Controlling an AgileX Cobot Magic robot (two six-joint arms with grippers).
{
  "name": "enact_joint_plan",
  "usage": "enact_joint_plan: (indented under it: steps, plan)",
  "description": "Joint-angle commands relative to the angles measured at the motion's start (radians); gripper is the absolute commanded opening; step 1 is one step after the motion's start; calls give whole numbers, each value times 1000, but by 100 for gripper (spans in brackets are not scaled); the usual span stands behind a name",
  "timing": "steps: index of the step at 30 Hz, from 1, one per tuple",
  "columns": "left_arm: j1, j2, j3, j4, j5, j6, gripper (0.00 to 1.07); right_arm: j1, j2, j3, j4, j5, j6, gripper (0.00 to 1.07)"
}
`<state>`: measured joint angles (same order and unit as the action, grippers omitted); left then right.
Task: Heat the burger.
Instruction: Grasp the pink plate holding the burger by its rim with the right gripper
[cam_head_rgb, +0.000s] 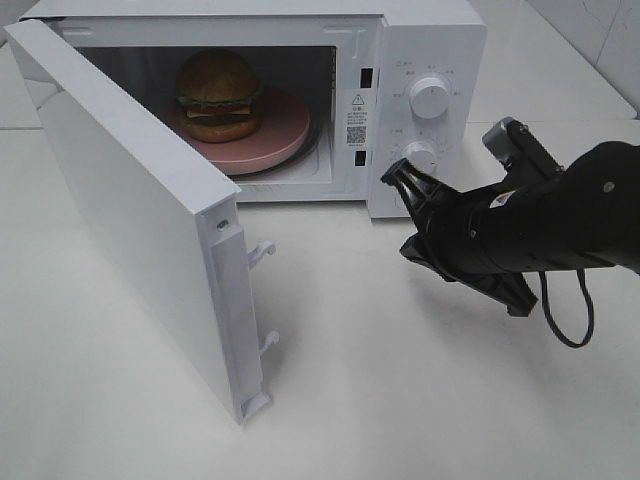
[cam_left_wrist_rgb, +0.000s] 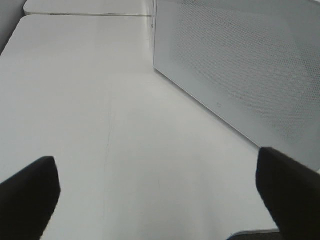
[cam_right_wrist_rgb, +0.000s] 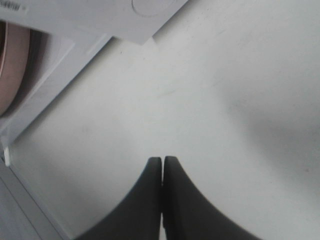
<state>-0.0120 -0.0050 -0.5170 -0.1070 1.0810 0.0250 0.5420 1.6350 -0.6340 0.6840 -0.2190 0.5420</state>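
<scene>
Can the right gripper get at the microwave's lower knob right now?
Probably yes. The right gripper hangs close in front of the lower knob, with nothing between them. Its jaws are shut, so it would have to open first to grasp the knob.

The burger (cam_head_rgb: 219, 95) hides part of the pink plate (cam_head_rgb: 286, 128) beneath it.

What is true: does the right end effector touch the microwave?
Apart. The right wrist view shows table between the right end effector and the microwave.
</scene>
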Motion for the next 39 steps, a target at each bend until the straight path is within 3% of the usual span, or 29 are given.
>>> enact_joint_plan:
  steps: [1,9,17,26,31,39]
  plan:
    - [2,-5,1,-2,-11,-1,100,-7,-35,1,-13,76,-107,2]
    - [2,-5,1,-2,-11,-1,100,-56,-126,1,-49,290,-315,2]
    - [2,-5,1,-2,-11,-1,100,-65,-148,1,-278,540,-395,3]
    - [2,-5,1,-2,-11,-1,100,-65,-148,-69,-378,769,-562,3]
    - [2,-5,1,-2,-11,-1,100,-65,-148,-185,-448,994,-858,3]
    - [2,-5,1,-2,-11,-1,100,-65,-148,-268,-566,1137,-1226,5]
